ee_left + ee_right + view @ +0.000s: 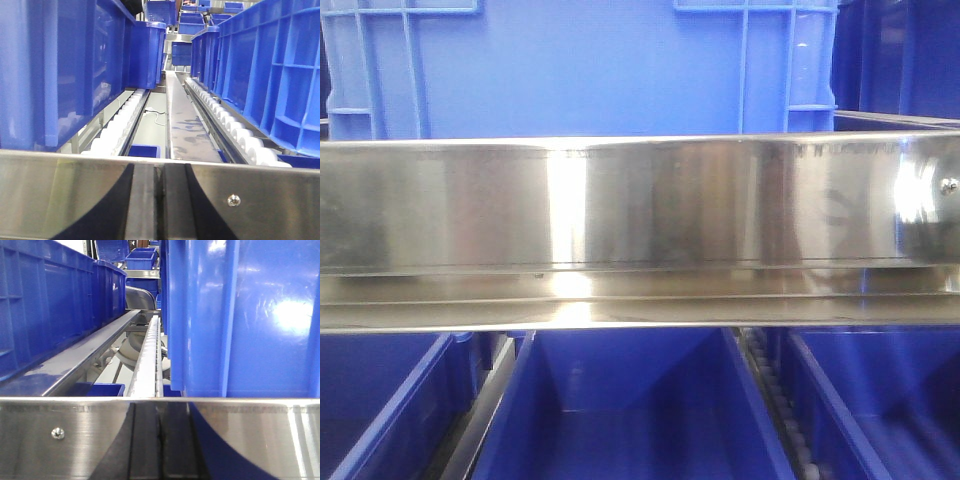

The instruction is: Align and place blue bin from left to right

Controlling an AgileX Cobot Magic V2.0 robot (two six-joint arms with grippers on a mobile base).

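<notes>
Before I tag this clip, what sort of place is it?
Probably a warehouse or factory storage area with flow racks: the blue bin stands behind a steel rail, roller tracks run between rows of blue crates, and more bins fill the level below.

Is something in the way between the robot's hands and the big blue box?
Yes. A shiny steel rail runs straight across in front of the blue bin, hiding its bottom part. Above the rail, nothing visible blocks the bin. The grippers themselves do not show.
</notes>
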